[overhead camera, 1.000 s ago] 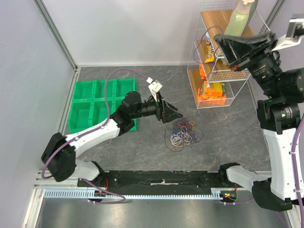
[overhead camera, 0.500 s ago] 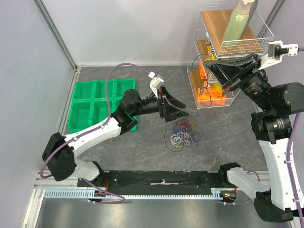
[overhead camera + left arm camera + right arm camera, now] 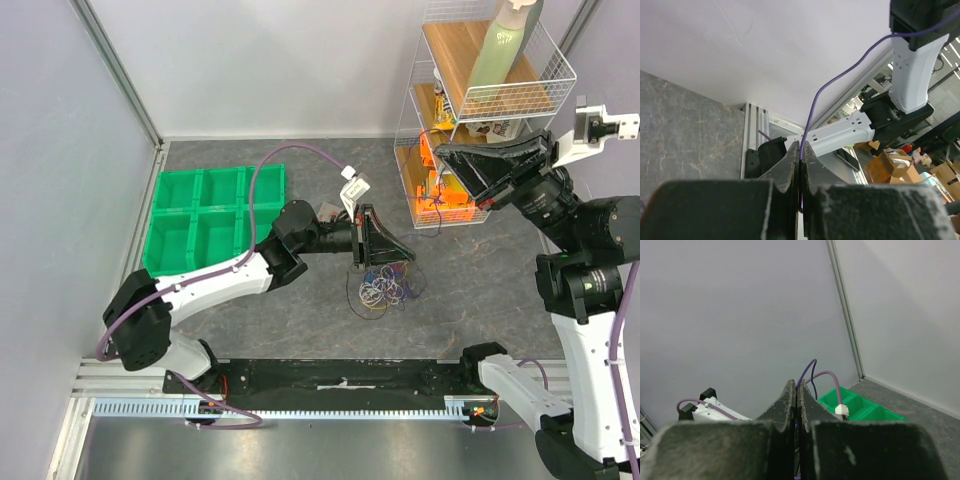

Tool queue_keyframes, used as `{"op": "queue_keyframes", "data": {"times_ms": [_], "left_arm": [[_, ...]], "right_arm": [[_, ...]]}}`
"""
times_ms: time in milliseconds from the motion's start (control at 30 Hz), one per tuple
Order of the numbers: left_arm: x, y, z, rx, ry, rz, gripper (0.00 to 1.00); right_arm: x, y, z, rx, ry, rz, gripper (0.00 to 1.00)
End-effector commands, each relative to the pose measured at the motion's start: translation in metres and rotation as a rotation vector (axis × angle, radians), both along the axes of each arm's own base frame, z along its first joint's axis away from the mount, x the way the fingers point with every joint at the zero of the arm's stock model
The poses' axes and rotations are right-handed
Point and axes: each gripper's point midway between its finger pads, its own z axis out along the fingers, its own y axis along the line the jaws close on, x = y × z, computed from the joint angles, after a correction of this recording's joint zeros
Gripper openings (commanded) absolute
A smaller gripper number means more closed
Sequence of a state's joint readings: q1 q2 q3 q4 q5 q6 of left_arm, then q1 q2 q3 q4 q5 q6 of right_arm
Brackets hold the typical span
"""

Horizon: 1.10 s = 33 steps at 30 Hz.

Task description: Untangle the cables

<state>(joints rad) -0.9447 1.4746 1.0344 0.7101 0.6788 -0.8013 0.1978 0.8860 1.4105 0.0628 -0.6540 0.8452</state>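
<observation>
The cables (image 3: 385, 283) lie in a tangled pile of yellow, white, blue, orange-red and purple loops on the grey table, mid-right. My left gripper (image 3: 407, 254) hovers over the pile's far edge, shut on a thin dark purple cable (image 3: 840, 82) that rises out of its jaws (image 3: 800, 150) toward the right arm. My right gripper (image 3: 441, 153) is raised in front of the wire shelf. It is shut too, with a dark purple cable loop (image 3: 811, 364) coming out between its tips (image 3: 796, 387). That strand hangs below it (image 3: 436, 215).
A green compartment tray (image 3: 200, 215) sits at the left. A wire shelf (image 3: 470, 110) holding a bottle and orange packs stands right behind the right gripper. The left arm's lilac hose (image 3: 300, 152) arches over the table. Walls close in at the left and back.
The left gripper has moved right and up, and shut on the purple cable. The right gripper has swung a little lower and leftward in front of the shelf.
</observation>
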Motion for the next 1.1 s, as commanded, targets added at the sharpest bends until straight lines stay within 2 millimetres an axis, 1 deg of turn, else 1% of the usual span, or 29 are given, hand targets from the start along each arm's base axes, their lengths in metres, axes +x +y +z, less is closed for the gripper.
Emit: {"op": "queue_keyframes", "data": {"times_ms": [0, 33, 100, 133, 167, 233, 267, 300, 367, 400, 433, 467, 500, 533, 600, 633, 667, 733, 800, 900, 967, 1033, 1067], "left_arm": [[0.003, 0.013, 0.025, -0.002, -0.078, 0.084, 0.02], [0.007, 0.018, 0.024, 0.026, -0.084, 0.131, 0.02], [0.015, 0.031, 0.024, 0.077, -0.116, 0.23, 0.02], [0.023, 0.04, 0.032, 0.089, -0.138, 0.297, 0.02], [0.027, 0.048, 0.027, 0.14, -0.14, 0.339, 0.02], [0.028, 0.062, 0.037, 0.187, -0.173, 0.39, 0.02], [0.029, 0.067, 0.042, 0.206, -0.191, 0.408, 0.02], [0.031, 0.074, 0.04, 0.257, -0.193, 0.429, 0.02], [0.036, 0.088, 0.042, 0.335, -0.201, 0.486, 0.02], [0.04, 0.096, 0.042, 0.372, -0.211, 0.525, 0.02], [0.044, 0.106, 0.041, 0.416, -0.22, 0.565, 0.02], [0.05, 0.118, 0.041, 0.46, -0.223, 0.622, 0.02], [0.055, 0.13, 0.039, 0.5, -0.22, 0.676, 0.02], [0.064, 0.147, 0.04, 0.543, -0.224, 0.758, 0.02], [0.074, 0.176, 0.047, 0.589, -0.233, 0.873, 0.02], [0.078, 0.19, 0.055, 0.592, -0.233, 0.919, 0.02], [0.079, 0.199, 0.064, 0.584, -0.237, 0.94, 0.02], [0.079, 0.212, 0.088, 0.542, -0.248, 0.961, 0.02], [0.075, 0.22, 0.113, 0.491, -0.255, 0.97, 0.02], [0.059, 0.216, 0.151, 0.383, -0.275, 0.91, 0.02], [0.05, 0.215, 0.176, 0.311, -0.29, 0.885, 0.02], [0.05, 0.213, 0.185, 0.298, -0.31, 0.879, 0.02], [0.056, 0.216, 0.185, 0.313, -0.312, 0.913, 0.02]], "right_arm": [[-0.002, -0.006, -0.012, -0.052, 0.012, -0.055, 0.0], [0.0, -0.009, -0.017, -0.066, 0.026, -0.088, 0.02], [0.005, -0.015, -0.034, -0.102, 0.062, -0.143, 0.17], [0.008, -0.018, -0.047, -0.125, 0.081, -0.168, 0.25], [0.008, -0.019, -0.06, -0.146, 0.099, -0.18, 0.34], [0.013, -0.022, -0.094, -0.185, 0.151, -0.199, 0.52], [0.018, -0.021, -0.116, -0.208, 0.194, -0.198, 0.57], [0.02, -0.02, -0.141, -0.229, 0.245, -0.192, 0.66], [0.025, -0.019, -0.186, -0.271, 0.346, -0.177, 0.78], [0.025, -0.019, -0.207, -0.296, 0.391, -0.178, 0.82], [0.027, -0.021, -0.228, -0.325, 0.441, -0.185, 0.85], [0.028, -0.024, -0.246, -0.353, 0.478, -0.197, 0.85], [0.029, -0.026, -0.26, -0.376, 0.511, -0.209, 0.86], [0.03, -0.028, -0.272, -0.397, 0.535, -0.218, 0.86], [0.03, -0.029, -0.286, -0.415, 0.561, -0.218, 0.86], [0.03, -0.029, -0.29, -0.417, 0.567, -0.214, 0.87], [0.031, -0.028, -0.295, -0.42, 0.575, -0.208, 0.87], [0.031, -0.026, -0.301, -0.423, 0.584, -0.192, 0.87], [0.032, -0.024, -0.307, -0.425, 0.592, -0.178, 0.86], [0.035, -0.019, -0.316, -0.413, 0.611, -0.152, 0.86], [0.037, -0.012, -0.325, -0.383, 0.626, -0.112, 0.86], [0.039, -0.002, -0.333, -0.338, 0.655, -0.063, 0.84], [0.038, 0.004, -0.34, -0.314, 0.679, -0.034, 0.83]]}}
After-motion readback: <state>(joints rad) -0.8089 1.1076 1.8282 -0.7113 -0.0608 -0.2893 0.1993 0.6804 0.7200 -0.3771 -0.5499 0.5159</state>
